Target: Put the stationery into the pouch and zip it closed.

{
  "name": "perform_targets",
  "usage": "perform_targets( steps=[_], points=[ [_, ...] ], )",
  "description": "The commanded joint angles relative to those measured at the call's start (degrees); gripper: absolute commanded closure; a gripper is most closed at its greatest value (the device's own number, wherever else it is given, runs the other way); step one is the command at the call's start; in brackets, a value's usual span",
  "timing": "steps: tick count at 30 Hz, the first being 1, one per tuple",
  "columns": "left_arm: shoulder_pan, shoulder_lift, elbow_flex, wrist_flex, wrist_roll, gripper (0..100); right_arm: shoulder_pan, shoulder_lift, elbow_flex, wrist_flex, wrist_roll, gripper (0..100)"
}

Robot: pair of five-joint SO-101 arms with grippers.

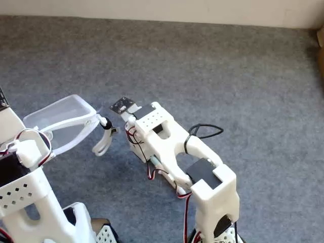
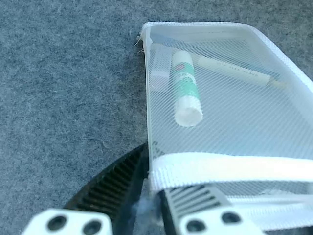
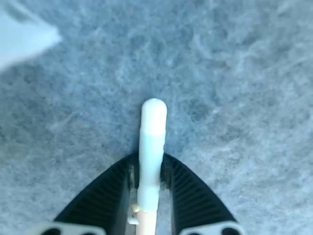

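- The pouch [image 1: 61,121] sits over on the robot's left side of the grey carpeted table [image 1: 228,66]. A glue stick [image 2: 186,88] and a pen [image 2: 234,72] lie inside it, behind the mesh.
- The left gripper [image 2: 151,169] is pressed together on one edge of the pouch, with the mesh caught between its jaws.
- The right gripper [image 3: 149,164] pinches a thin white stick on the carpet, a little way from the pouch.
- The pouch's long axis runs from the left arm across towards the right gripper, so the pouch lies to that gripper's left.
- Any pull on the zip has to travel along that line while the left arm anchors the far end.
- From here I cannot tell whether the zip is fully shut.
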Motion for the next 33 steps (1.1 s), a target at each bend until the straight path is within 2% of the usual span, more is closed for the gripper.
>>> perform_targets(
  steps=[1, 9, 16, 25, 29, 33],
  points=[
    [-0.7, 0.6, 0.0, -0.8, -0.4, 99, -2.0, -3.2, 0.4, 1.9, 0.5, 99.5],
    [-0.7, 0.6, 0.0, -0.8, -0.4, 99, -1.6, -11.7, 0.7, 1.8, 0.3, 99.5],
    [-0.7, 0.6, 0.0, -0.9, -0.4, 99, -1.7, -15.9, 0.7, 1.7, -6.9, 99.5],
    [-0.7, 0.6, 0.0, -0.9, -0.4, 99, -2.0, -26.0, 5.3, 1.3, -7.3, 99.5],
    [-0.7, 0.6, 0.0, -0.9, -0.4, 99, -1.7, -31.0, 7.7, -2.1, -11.4, 99.5],
    [-0.7, 0.6, 0.0, -0.9, -0.4, 99, -1.9, -36.4, 14.0, -9.7, -14.5, 99.5]
  ],
)
